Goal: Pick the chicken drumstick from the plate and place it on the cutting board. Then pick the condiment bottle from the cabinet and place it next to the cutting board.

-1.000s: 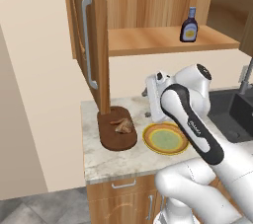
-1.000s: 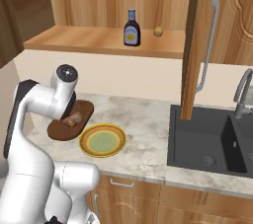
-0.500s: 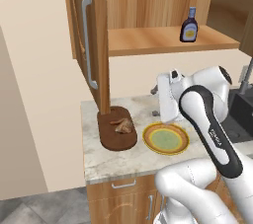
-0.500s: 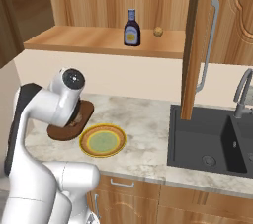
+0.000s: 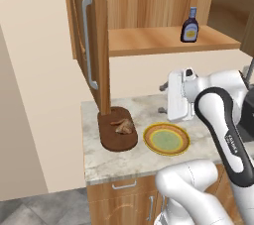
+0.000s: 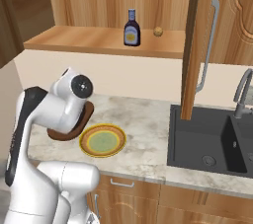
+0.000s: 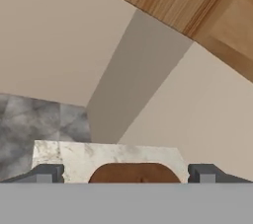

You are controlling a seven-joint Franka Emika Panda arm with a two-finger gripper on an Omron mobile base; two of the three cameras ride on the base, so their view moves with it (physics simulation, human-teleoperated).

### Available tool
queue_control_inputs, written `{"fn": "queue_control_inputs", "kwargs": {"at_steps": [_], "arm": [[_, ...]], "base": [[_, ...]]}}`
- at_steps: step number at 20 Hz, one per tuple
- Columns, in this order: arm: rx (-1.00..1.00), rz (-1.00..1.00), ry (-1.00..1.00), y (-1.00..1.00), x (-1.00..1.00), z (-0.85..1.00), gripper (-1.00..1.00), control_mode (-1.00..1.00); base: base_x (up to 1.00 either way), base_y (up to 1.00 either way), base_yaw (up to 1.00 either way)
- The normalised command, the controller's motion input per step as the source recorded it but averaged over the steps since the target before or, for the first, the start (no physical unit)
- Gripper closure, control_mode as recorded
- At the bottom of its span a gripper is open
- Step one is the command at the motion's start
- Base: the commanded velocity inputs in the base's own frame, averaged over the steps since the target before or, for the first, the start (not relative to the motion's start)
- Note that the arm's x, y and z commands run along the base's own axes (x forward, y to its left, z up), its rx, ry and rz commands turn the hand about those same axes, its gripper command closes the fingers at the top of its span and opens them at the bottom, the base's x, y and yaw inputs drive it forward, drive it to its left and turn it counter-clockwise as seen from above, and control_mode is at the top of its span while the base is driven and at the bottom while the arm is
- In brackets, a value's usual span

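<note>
1. The pincer (image 7: 126, 174) stood wide open and held nothing; in the hand view just its two dark fingertips (image 7: 44, 173) showed, at the bottom edge, far apart.
2. Between those tips lay the rounded end of the cutting board (image 7: 134, 172), the rest of it cut off by the bottom of the hand view, on the pale marble countertop (image 7: 74, 156).
3. In the left base view the pincer's two dark fingertips showed apart, to the left of the white hand, which hung over the countertop's back edge.
4. The chicken drumstick (image 5: 124, 126) lay on the cutting board (image 5: 118, 129), to the left of the hand in that view and well apart from it.
5. From the right base view, the arm hid most of the cutting board (image 6: 85, 117), and the drumstick could not be seen there.
6. The plate (image 5: 166, 139) sat just beside the board, below the hand.
7. The condiment bottle (image 6: 131, 28) stood upright on the shelf of the cabinet (image 6: 94, 40), well above the hand, its label too small to read.
8. A small round tan knob (image 6: 158, 31) sat near the bottle on the same shelf.
9. The cabinet door (image 5: 92, 35) hung open, its lower edge close to the board's far end.
</note>
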Motion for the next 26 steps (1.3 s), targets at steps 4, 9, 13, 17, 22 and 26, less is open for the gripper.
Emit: {"fn": "queue_control_inputs", "kwargs": {"at_steps": [4,9,13,17,22,26], "arm": [[0.13,-0.07,-0.01,-0.03,0.0,0.17,-1.0,-1.0],[0.15,-0.08,0.0,-0.02,-0.02,0.26,-1.0,-1.0],[0.15,-0.08,0.0,-0.03,-0.06,0.33,-1.0,-1.0],[0.17,-0.07,0.0,-0.09,-0.12,0.35,-1.0,-1.0],[0.13,-0.07,0.0,-0.1,-0.1,0.31,-1.0,-1.0],[0.1,-0.09,0.0,-0.07,-0.01,0.27,-1.0,-1.0]], "base": [[0.0,0.0,0.0],[0.0,0.0,0.0],[0.0,0.0,0.0],[0.0,0.0,0.0],[0.0,0.0,0.0],[0.0,0.0,0.0]]}}
